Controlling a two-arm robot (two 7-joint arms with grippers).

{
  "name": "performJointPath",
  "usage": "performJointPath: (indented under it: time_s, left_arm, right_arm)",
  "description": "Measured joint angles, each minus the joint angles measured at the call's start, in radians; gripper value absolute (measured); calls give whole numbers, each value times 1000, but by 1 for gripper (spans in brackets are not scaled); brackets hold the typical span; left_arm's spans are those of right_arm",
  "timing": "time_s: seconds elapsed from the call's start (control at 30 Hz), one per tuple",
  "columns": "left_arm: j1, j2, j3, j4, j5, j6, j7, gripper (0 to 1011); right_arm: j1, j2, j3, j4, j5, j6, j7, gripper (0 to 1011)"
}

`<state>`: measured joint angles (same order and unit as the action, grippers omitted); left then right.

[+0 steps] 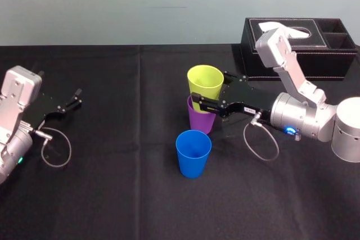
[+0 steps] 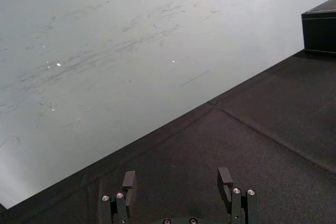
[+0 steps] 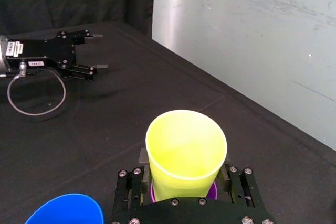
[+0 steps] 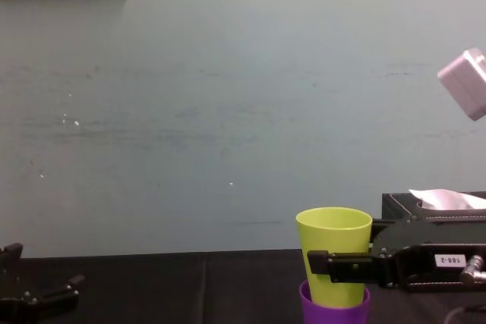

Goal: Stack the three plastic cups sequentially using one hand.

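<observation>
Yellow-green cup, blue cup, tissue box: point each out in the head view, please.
yellow-green cup (image 1: pixel 205 94), head view, outer wall below the rim.
blue cup (image 1: pixel 193 167), head view, outer wall facing the camera.
tissue box (image 1: pixel 332 67), head view, front wall.

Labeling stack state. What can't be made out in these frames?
- Base of yellow-green cup: hidden inside purple cup; seating depth unclear.
- Purple cup bottom: cut by chest view's lower edge.
- Most of blue cup: cut by right wrist view's lower edge.
- Far fingertip of right gripper: head view, behind yellow-green cup.
</observation>
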<state>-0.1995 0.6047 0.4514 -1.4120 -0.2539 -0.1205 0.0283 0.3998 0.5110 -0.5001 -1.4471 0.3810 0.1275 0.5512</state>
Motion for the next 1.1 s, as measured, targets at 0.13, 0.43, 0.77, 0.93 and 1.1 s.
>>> performJointPath:
  time_s: [0.13, 0.43, 0.77, 0.93, 1.1]
  left_arm:
    - [0, 0, 0, 0, 0, 0, 0, 1012]
    - [0, 0, 0, 0, 0, 0, 0, 1011]
    - [0, 0, 0, 0, 0, 0, 0, 1011]
    - [0, 0, 0, 0, 0, 0, 0, 1011]
    - [0, 0, 0, 0, 0, 0, 0, 1011]
  right_arm:
    - [0, -2, -1, 8, -1, -4, 3, 734]
    - [-1, -3, -2, 12, -2, -6, 6, 734]
    - [-2, -2, -1, 9, -2, -5, 5, 796]
    - [-2, -2, -1, 9, -1, -4, 5, 932]
    - [-2, -1, 0, 8, -1, -4, 4, 1003]
